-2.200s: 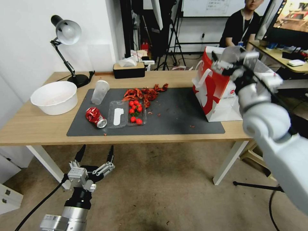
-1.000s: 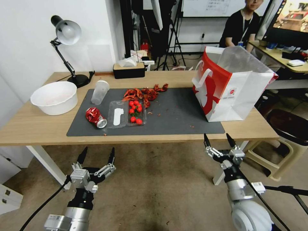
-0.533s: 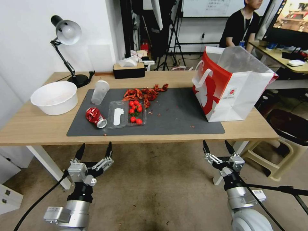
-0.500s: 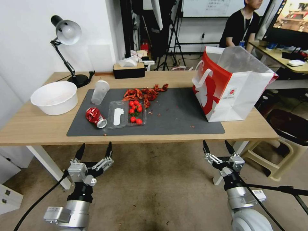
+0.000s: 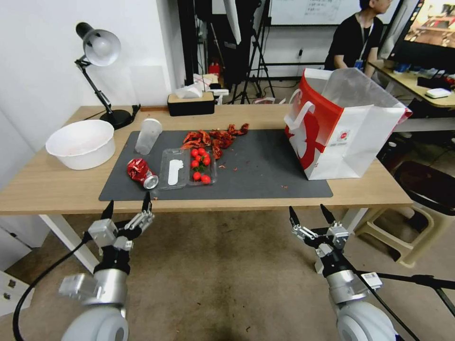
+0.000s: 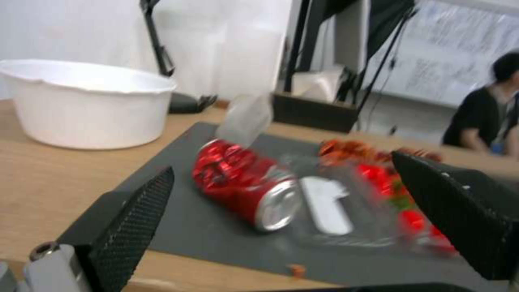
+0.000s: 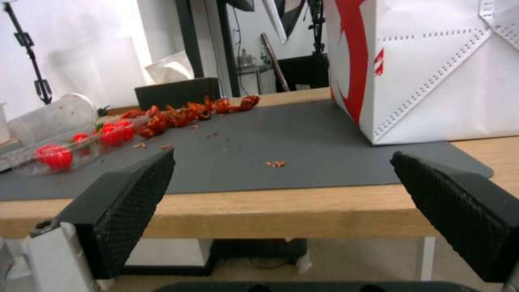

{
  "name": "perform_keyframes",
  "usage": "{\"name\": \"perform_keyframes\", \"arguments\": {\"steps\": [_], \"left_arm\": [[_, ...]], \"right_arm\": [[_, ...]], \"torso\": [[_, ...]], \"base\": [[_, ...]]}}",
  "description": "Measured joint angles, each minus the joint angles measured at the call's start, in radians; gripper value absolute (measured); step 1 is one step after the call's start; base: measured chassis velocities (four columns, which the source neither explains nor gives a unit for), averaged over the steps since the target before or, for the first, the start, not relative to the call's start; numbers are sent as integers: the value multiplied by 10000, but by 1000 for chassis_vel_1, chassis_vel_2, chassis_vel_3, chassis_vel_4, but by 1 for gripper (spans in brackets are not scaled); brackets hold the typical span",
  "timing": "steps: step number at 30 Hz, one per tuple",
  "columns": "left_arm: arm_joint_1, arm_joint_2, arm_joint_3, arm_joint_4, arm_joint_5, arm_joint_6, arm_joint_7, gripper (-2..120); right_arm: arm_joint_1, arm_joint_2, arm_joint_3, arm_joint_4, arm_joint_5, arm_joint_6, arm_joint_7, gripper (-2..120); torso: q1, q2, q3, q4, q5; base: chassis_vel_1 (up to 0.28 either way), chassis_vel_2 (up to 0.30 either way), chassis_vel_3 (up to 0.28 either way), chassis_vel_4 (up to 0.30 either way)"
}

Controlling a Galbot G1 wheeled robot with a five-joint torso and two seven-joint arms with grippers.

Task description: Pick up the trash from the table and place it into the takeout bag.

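A crushed red can (image 5: 141,172) (image 6: 246,184) lies on its side at the left of the dark grey mat (image 5: 256,170). Behind it a frosted plastic cup (image 5: 147,136) (image 6: 244,119) lies tipped over. The white and red takeout bag (image 5: 341,128) (image 7: 432,73) stands open at the table's (image 5: 47,189) right end. My left gripper (image 5: 129,201) (image 6: 281,166) is open at the table's front edge, just in front of the can, holding nothing. My right gripper (image 5: 306,210) (image 7: 282,154) hangs open and empty just off the front edge, ahead of the bag.
A white bowl (image 5: 81,143) sits at the table's left. A clear tray of cherry tomatoes (image 5: 188,166) lies right of the can, with red shell scraps (image 5: 213,137) behind it. A desk lamp (image 5: 97,47) and black tissue box (image 5: 190,103) stand at the back.
My right arm came down from the bag's mouth to just in front of the table edge. My left gripper has moved to the table's front edge, closer to the can. Both stay open.
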Motion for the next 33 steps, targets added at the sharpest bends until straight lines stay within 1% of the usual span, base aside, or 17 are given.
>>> {"name": "perform_keyframes", "arguments": {"steps": [1, 2, 5, 6, 7, 9, 10, 12, 13, 16, 19, 22, 23, 25, 26, 28, 33], "left_arm": [[-190, 257, 9, 176, -56, 145, -341, 100], [-190, 257, 9, 176, -56, 145, -341, 100], [-761, 947, 120, 674, -451, 384, -1259, 100], [-761, 947, 120, 674, -451, 384, -1259, 100], [-908, 1110, 189, 766, -622, 470, -1442, 100], [-1234, 1419, 433, 854, -1095, 752, -2025, 100], [-1234, 1419, 433, 854, -1095, 752, -2025, 100], [-1472, 1662, 634, 854, -1633, 1052, -2317, 100], [-1472, 1662, 634, 854, -1633, 1052, -2317, 100], [-1995, 2093, 964, 900, -2565, 1434, -2604, 100], [-2267, 2294, 1191, 971, -3042, 1630, -2793, 100], [-2755, 2562, 1575, 1169, -3863, 1926, -3259, 100], [-2755, 2562, 1575, 1169, -3863, 1926, -3259, 100], [-3186, 2706, 1753, 1435, -4265, 2026, -3539, 100], [-3186, 2706, 1753, 1435, -4265, 2026, -3539, 100], [-3492, 2770, 1874, 1615, -4553, 2148, -3775, 100], [-3850, 2755, 2092, 1810, -4909, 2268, -4111, 100]], "right_arm": [[37, -12, -45, 0, -45, -62, 10, 100], [37, -12, -45, 0, -45, -62, 10, 100], [137, -49, -101, -21, -156, -195, 54, 100], [137, -49, -101, -21, -156, -195, 54, 100], [135, -50, -101, -32, -202, -205, 75, 100], [115, -44, -100, -52, -316, -225, 122, 100], [115, -44, -100, -52, -316, -225, 122, 100], [90, -20, -100, -53, -453, -258, 167, 100], [90, -20, -100, -53, -453, -258, 167, 100], [60, 40, -128, -5, -660, -339, 212, 100], [63, 72, -131, 32, -730, -404, 236, 100], [67, 112, -131, 47, -857, -452, 286, 100], [67, 112, -131, 47, -857, -452, 286, 100], [43, 135, -125, 49, -965, -456, 318, 100], [43, 135, -125, 49, -965, -456, 318, 100], [27, 152, -106, 49, -1024, -460, 350, 100], [37, 168, -53, 2, -1094, -476, 388, 100]], "torso": [[0, 0, 0, -1, -1], [0, 0, 0, -1, -1], [0, 0, 0, 4, 0], [0, 0, 0, 4, 0], [1, 0, 0, 3, -1], [0, 0, 0, 1, 0], [0, 0, 0, 1, 0], [0, 0, 0, 3, 2], [0, 0, 0, 3, 2], [1, 0, 0, 2, 3], [1, 0, 0, 2, 2], [1, 0, 0, 3, 0], [1, 0, 0, 3, 0], [1, 0, 0, 1, 3], [1, 0, 0, 1, 3], [1, 0, 0, 2, 1], [1, 0, 0, 2, 1]], "base": [[0, 0, 0, 0], [0, 0, 0, 0], [0, 0, 0, 0], [0, 0, 0, 0], [0, 0, 0, 0], [0, 0, 0, 0], [0, 0, 0, 0], [0, 0, 0, 0], [0, 0, 0, 0], [0, 0, 0, 0], [0, 0, 0, 0], [0, 0, 0, 0], [0, 0, 0, 0], [0, 0, 0, 0], [0, 0, 0, 0], [0, 0, 0, 0], [0, 0, 0, 0]]}}
